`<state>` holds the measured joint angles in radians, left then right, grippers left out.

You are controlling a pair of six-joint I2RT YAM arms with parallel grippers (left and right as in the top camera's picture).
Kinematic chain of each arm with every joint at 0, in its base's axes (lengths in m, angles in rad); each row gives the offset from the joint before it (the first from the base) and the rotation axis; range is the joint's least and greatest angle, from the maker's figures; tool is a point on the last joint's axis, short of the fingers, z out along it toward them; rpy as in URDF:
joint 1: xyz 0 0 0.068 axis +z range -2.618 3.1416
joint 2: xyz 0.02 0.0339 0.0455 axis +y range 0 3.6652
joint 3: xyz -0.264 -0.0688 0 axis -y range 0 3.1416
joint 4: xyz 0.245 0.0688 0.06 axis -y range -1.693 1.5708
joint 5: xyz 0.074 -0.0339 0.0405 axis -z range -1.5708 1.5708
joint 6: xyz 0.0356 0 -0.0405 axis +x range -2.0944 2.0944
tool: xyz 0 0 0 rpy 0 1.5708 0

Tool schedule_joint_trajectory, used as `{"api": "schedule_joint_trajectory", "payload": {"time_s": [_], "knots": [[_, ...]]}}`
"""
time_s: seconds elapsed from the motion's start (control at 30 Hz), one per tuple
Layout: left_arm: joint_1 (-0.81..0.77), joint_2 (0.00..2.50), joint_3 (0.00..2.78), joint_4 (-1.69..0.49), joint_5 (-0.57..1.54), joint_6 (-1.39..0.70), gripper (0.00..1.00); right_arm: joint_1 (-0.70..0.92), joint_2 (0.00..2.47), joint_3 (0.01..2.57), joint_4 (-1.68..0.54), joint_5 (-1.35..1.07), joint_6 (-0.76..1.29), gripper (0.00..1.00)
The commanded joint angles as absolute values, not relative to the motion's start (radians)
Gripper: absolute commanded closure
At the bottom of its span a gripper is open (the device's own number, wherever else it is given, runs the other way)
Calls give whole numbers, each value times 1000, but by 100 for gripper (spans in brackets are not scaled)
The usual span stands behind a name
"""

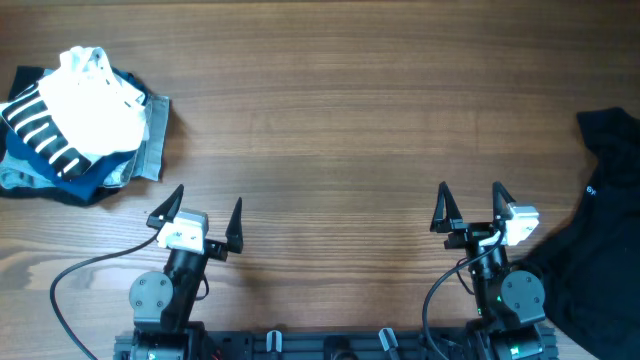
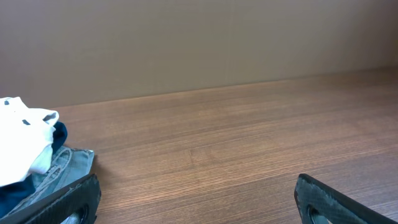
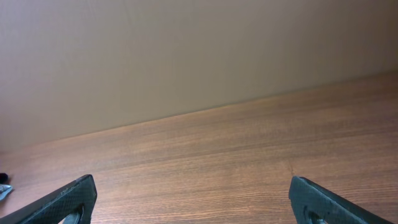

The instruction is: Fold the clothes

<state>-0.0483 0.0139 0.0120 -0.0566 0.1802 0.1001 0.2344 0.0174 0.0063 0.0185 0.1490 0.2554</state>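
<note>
Lying crumpled, black T-shirt (image 1: 610, 250) shows unreadable white lettering (image 1: 590, 190).

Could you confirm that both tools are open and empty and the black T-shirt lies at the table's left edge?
No: the overhead view shows the black T-shirt at the right edge of the table. The left tool and right tool are open and empty.
</note>
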Motion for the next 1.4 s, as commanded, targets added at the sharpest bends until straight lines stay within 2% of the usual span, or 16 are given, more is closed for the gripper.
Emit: {"api": "schedule_joint_trajectory", "payload": {"time_s": [0.0, 0.77, 0.87, 1.2, 1.37], "knots": [[-54, 7, 6, -59, 181, 97, 0, 229, 14, 5, 21, 133, 243, 0], [-54, 7, 6, -56, 190, 97, 0, 229, 14, 5, 24, 133, 275, 0], [-54, 7, 6, -54, 189, 97, 0, 229, 14, 6, 27, 123, 358, 0], [-54, 16, 73, -9, 208, 62, 0, 229, 19, 83, 36, -108, 332, 0], [-54, 142, 205, -40, 208, 17, 0, 229, 144, 231, 4, -194, 332, 0]]}}
